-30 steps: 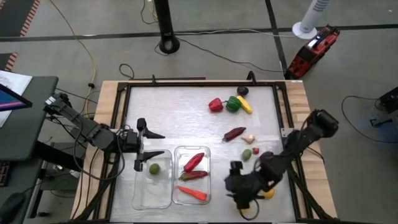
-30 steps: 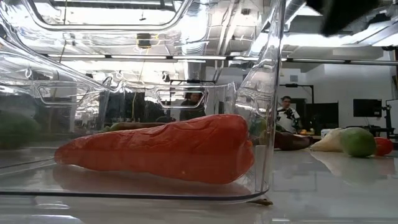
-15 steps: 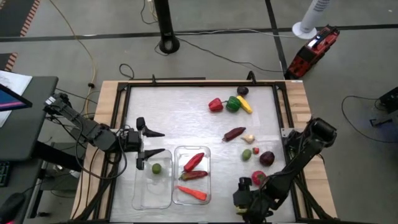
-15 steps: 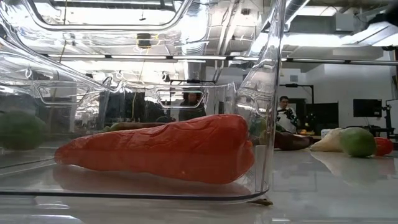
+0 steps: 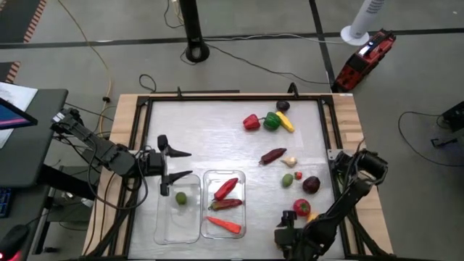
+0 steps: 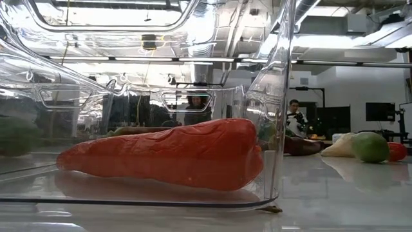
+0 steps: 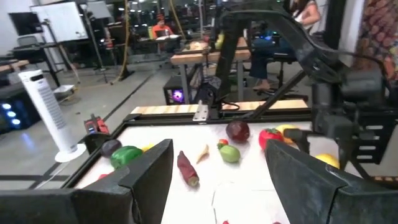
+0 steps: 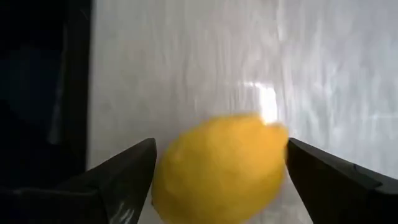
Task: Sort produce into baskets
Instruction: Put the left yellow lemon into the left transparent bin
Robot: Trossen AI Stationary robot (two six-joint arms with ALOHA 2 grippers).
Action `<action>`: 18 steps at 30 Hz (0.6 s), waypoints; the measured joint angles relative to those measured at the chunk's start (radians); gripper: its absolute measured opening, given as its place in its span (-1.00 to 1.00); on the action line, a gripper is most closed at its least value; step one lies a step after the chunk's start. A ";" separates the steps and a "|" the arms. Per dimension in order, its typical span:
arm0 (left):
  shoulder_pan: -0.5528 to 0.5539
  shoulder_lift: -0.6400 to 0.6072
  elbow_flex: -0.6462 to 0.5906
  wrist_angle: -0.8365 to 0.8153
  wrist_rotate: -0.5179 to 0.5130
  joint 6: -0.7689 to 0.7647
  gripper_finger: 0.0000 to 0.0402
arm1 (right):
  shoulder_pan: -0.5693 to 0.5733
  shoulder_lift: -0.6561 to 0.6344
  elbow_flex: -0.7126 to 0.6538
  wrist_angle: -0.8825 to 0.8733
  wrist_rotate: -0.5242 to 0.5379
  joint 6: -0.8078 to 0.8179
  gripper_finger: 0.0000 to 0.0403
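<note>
Two clear bins stand near the table's near edge. The left bin (image 5: 177, 217) holds a green lime (image 5: 180, 196). The right bin (image 5: 223, 230) holds two red chillies (image 5: 225, 188) and an orange carrot (image 5: 224, 225), which also shows in the low view (image 6: 167, 154). My left gripper (image 5: 187, 164) is open and empty over the left bin's far end. My right gripper (image 5: 290, 238) is at the near edge, open, its fingers on either side of a yellow lemon (image 8: 217, 171) lying on the table. The arm hides the lemon in the high view. My right gripper points down at the lemon, with one finger (image 8: 118, 180) at each of the lemon's two ends (image 8: 163, 180). I cannot tell whether the fingers touch it. The lemon lies on the table.
Loose produce lies on the table's right half: red (image 5: 251, 122), green (image 5: 272, 120) and yellow (image 5: 285, 122) peppers at the far side, a dark chilli (image 5: 272, 155), a lime (image 5: 288, 179), a dark red fruit (image 5: 310, 184) and a tomato (image 5: 301, 207). The dark table frame (image 8: 37, 93) runs beside the lemon.
My right gripper has gone toward the table's near edge, uncovering the dark red fruit and the tomato that it stood over.
</note>
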 joint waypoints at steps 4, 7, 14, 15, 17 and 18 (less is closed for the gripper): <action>0.000 0.000 0.000 0.002 -0.022 0.001 0.21 | 0.000 0.022 0.000 -0.023 0.000 0.001 0.76; 0.000 0.000 0.000 0.002 -0.022 0.000 0.21 | -0.001 0.024 0.002 -0.044 0.000 0.002 0.60; 0.000 0.000 0.000 0.003 -0.022 0.000 0.21 | -0.006 0.011 0.001 -0.069 0.016 -0.022 0.42; 0.000 0.000 0.000 0.004 -0.022 -0.001 0.21 | -0.012 0.005 0.000 -0.080 0.024 -0.029 0.43; 0.000 0.000 0.000 0.010 -0.022 -0.003 0.21 | -0.031 -0.016 -0.001 -0.091 0.063 -0.052 0.45; 0.000 0.000 0.000 0.011 -0.023 -0.002 0.21 | -0.046 -0.031 -0.001 -0.090 0.085 -0.070 0.45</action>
